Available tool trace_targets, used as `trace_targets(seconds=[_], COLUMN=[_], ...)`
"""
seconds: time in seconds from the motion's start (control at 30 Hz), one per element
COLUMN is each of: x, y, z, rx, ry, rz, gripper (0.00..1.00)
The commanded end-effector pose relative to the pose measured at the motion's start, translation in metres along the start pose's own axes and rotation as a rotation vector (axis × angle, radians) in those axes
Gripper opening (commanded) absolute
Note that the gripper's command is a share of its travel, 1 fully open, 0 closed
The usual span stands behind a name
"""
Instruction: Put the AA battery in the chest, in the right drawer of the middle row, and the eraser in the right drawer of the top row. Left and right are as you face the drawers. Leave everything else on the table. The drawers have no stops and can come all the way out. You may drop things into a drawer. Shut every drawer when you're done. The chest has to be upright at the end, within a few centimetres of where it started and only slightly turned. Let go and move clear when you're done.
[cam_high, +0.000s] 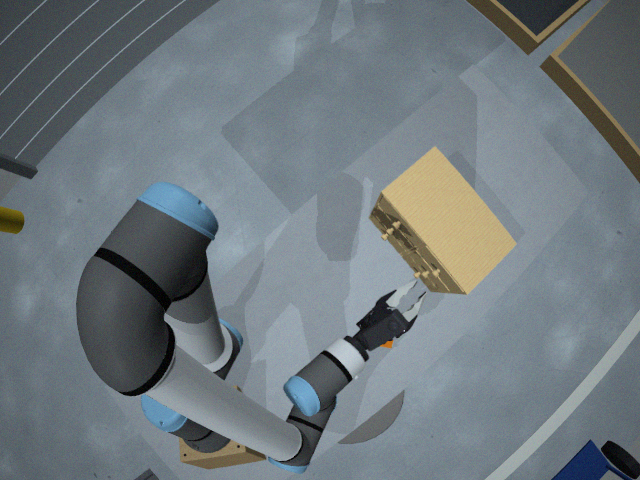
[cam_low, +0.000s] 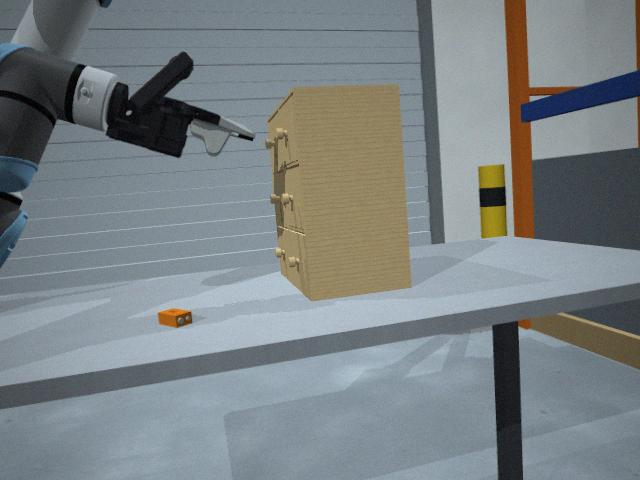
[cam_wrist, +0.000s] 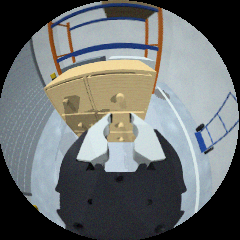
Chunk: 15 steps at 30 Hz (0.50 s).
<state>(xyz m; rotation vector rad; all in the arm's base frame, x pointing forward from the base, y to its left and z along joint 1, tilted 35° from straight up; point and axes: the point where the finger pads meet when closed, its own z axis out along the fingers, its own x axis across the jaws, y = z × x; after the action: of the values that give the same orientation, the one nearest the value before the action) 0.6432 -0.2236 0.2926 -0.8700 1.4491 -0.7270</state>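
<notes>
The wooden chest (cam_high: 449, 222) (cam_low: 354, 191) (cam_wrist: 107, 67) stands upright on the table, with three rows of drawers. The top right drawer (cam_wrist: 137, 95) (cam_low: 291, 150) looks shut, its knob uncovered. The middle right drawer also looks shut in the exterior view; in the wrist view the fingers partly cover it. My gripper (cam_high: 419, 288) (cam_low: 252, 136) (cam_wrist: 120, 113) is slightly open and empty, its fingertips a short way in front of the right column, at about top-row height and clear of the knob. The AA battery and the eraser are not visible in any view.
An orange block (cam_high: 387, 344) (cam_low: 174, 317) with two silvery round studs lies on the table (cam_low: 356, 330) in front of the chest, lower than my gripper and partly hidden by it from above. The table's long edge runs beside the chest's right side.
</notes>
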Motion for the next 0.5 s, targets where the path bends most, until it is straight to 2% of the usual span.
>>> trace_targets(seconds=[0.0, 0.47], x=[-0.001, -0.001], y=[0.000, -0.001], z=[-0.009, -0.047], rx=[0.001, 0.001], ry=[0.001, 0.001], rz=[-0.001, 0.000], gripper=[0.20, 0.20])
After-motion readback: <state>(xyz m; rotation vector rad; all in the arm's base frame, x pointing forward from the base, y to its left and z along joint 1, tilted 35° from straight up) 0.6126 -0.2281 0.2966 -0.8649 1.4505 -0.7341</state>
